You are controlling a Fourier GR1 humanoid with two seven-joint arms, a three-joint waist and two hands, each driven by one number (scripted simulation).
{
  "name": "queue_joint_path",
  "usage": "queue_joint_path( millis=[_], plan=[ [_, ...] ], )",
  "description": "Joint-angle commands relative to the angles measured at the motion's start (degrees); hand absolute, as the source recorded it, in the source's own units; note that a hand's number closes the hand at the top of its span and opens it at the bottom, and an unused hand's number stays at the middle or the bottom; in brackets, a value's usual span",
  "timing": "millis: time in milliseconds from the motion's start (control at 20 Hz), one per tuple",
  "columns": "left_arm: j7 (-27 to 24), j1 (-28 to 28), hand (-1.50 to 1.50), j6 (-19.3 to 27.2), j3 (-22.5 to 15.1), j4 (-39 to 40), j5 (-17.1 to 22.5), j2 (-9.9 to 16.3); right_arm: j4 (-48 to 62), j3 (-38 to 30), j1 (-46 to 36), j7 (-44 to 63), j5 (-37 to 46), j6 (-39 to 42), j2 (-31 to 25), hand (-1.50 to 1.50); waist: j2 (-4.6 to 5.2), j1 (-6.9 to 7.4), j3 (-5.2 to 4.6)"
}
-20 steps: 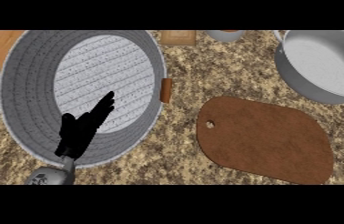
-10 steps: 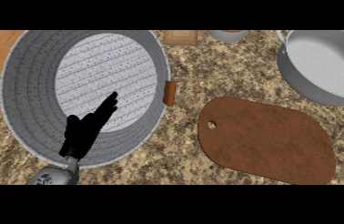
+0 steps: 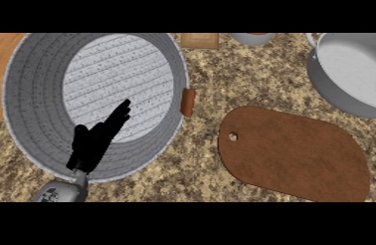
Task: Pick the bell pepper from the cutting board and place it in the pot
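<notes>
1. Bell pepper: you cannot find it anywhere in the head view; the cutting board (image 3: 294, 152) lies bare on the speckled worktop (image 3: 220, 69), its brown face showing only a small hanging hole near its left end.
2. A basket (image 3: 29, 139) fills the left of the view, a large grey ribbed vessel with a paler ribbed floor. You see nothing lying on the part of its floor that is visible.
3. A small brown handle sticks out from the basket's right rim, between the basket and the cutting board.
4. Your left hand (image 3: 95, 142) shows as a black shape over the basket's lower left part, its fingers straight and pointing up and to the right, held close together, with nothing between them. Its grey forearm enters from the lower edge.
5. Your right hand does not show.
6. The grey pot (image 3: 330, 84) sits at the right edge, cut off by the frame; its visible interior is plain and holds nothing you can make out.
7. At the top edge, a small grey cup and a tan block are partly cut off; what the cup holds cannot be told.
</notes>
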Motion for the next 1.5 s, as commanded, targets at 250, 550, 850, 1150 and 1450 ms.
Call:
queue_joint_path(
  millis=[250, 550, 850, 1150, 1450],
  plan=[
    [-0.34, -0.29, 0.0, -0.17, 0.21, 1.93, 0.68, -2.06, 3.68, 12.29, -6.14, 12.3, 15.9, -11.0, 5.6, 1.5, 0.7, 0.37, -0.62],
    [2.09, -2.21, 0.0, -0.33, -1.45, 0.79, -0.2, -3.05, 12.71, 13.69, -8.87, 22.59, 17.29, 1.8, 9.42, 1.5, 1.3, 1.1, -0.51],
    [0.85, -0.85, 0.0, 0.2, -0.9, 1.11, -1.32, -3.03, 13.43, 11.71, -9.66, 21.25, 15.65, 1.53, 14.38, -1.5, 1.01, 0.07, -0.38],
    [0.23, 1.22, 0.0, -1.57, 0.91, 0.03, 0.53, -1.4, 10.5, -3.48, -12.1, 12.34, 0.52, -1.59, 13.1, -1.5, 0.82, -0.66, -0.19],
    [-0.16, 0.93, 0.0, 0.2, 0.09, 0.92, -1.72, -2.78, 10.95, -14.65, -13.67, 13.71, -10.03, -7.03, 11.55, -1.5, 1.01, -1.1, -0.36]
  ],
)
